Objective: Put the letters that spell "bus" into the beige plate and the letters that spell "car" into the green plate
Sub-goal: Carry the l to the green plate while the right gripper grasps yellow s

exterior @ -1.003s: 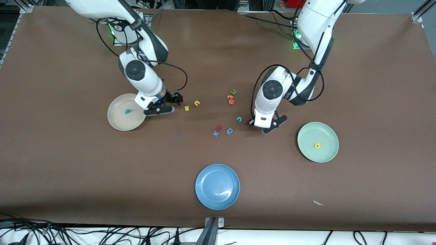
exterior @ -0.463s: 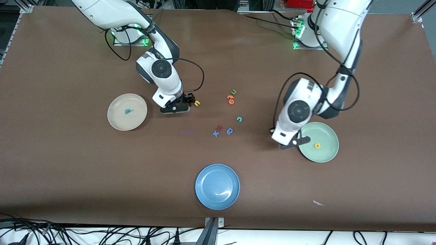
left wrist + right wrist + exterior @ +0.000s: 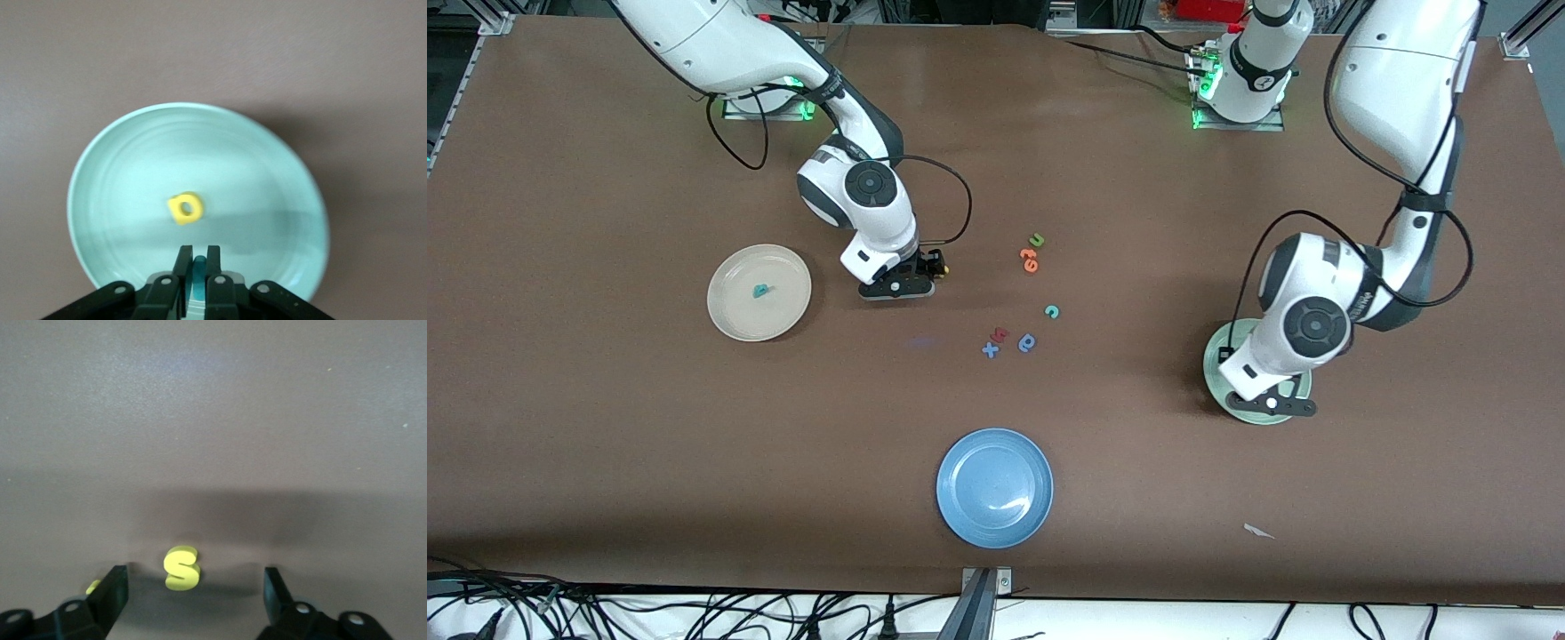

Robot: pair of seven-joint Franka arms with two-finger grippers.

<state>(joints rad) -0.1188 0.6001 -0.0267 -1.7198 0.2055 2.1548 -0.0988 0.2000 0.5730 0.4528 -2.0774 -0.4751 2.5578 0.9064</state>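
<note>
My left gripper (image 3: 197, 252) hangs over the green plate (image 3: 120, 173), shut on a teal letter (image 3: 199, 267) seen edge-on. A yellow "a" (image 3: 185, 208) lies in that plate. In the front view the left gripper (image 3: 1270, 404) covers most of the green plate (image 3: 1214, 356). My right gripper (image 3: 193, 580) is open and low at the table, with the yellow "s" (image 3: 181, 568) between its fingers and the yellow "u" (image 3: 93, 587) beside one finger. The beige plate (image 3: 734, 316) holds the teal "b" (image 3: 760, 291). The teal "c" (image 3: 1052, 311) lies mid-table.
A blue plate (image 3: 994, 487) sits nearest the front camera. Loose letters lie mid-table: a green "u" (image 3: 1037, 240), orange letters (image 3: 1029, 259), a red one (image 3: 1000, 334), a blue "x" (image 3: 990, 350) and a blue rounded letter (image 3: 1027, 342). A white scrap (image 3: 1258, 531) lies nearer the front camera than the green plate.
The left arm swung from mid-table to over the green plate with the teal letter. The right gripper went from beside the beige plate to the yellow "s" and "u".
</note>
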